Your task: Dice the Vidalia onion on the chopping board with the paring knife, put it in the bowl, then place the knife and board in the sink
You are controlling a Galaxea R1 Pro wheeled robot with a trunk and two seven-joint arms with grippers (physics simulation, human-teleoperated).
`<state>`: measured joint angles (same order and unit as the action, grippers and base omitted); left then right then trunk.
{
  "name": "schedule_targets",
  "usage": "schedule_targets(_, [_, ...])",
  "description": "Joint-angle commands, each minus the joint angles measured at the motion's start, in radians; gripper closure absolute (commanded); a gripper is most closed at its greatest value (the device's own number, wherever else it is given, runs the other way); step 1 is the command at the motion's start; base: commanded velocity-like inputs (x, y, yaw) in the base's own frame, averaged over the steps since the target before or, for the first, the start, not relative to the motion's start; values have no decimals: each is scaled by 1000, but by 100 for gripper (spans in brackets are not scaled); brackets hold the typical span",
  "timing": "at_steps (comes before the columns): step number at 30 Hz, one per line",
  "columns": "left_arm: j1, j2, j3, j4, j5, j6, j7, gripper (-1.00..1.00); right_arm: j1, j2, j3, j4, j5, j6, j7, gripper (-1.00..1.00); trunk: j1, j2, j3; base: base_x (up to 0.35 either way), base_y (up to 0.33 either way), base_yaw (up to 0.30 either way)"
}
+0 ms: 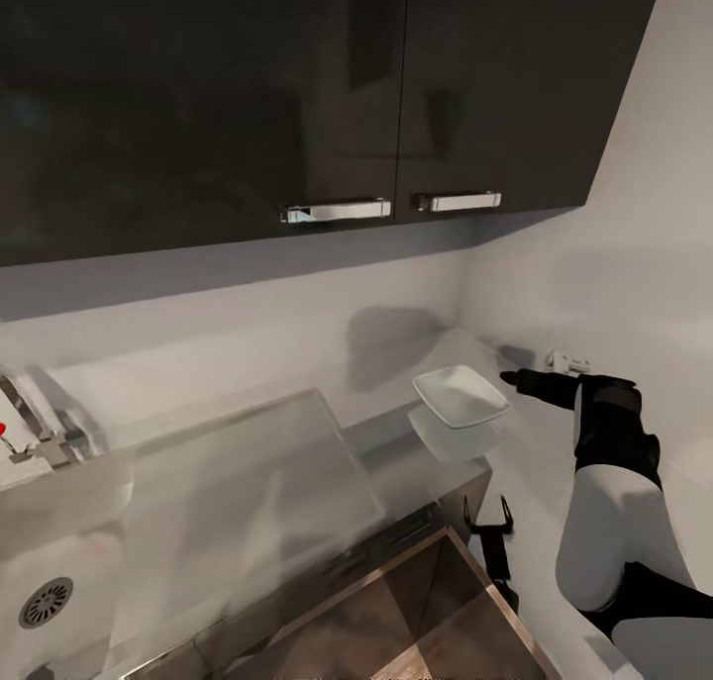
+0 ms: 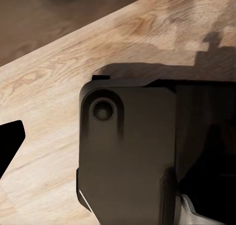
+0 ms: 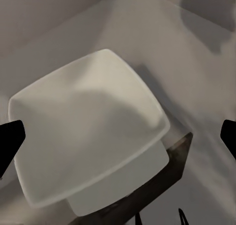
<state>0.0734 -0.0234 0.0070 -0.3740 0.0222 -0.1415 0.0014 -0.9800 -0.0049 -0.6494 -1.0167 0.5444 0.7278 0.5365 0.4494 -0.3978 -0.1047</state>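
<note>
Countertop [image 1: 297,363] is running across mid-frame, sink [image 1: 59,561] sitting lower left. Bowl [image 1: 460,395] is resting right of centre. Right gripper [image 1: 507,376] is hovering beside it, fingers apparently spread; left gripper's [image 1: 492,532] state cannot be told.

Dark wall cabinets above a pale corner

Two glossy dark cabinets [image 1: 297,96] hang overhead, each with a chrome handle [image 1: 337,210] at its lower edge. Grey-white wall [image 1: 248,314] behind. Below, a wood-grain floor [image 2: 73,87].
</note>
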Motion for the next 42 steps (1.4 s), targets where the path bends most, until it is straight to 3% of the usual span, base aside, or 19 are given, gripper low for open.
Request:
schedule_targets(1, [0, 0, 1, -1, 2, -1, 0, -100, -1, 0, -2, 1, 11, 1, 9, -100, 1, -2, -4, 0, 0, 0])
schedule_targets(42, [0, 0, 1, 0, 2, -1, -1, -100, -1, -1, -6, 9, 10, 2, 6, -100, 1, -2, -71, 0, 0, 0])
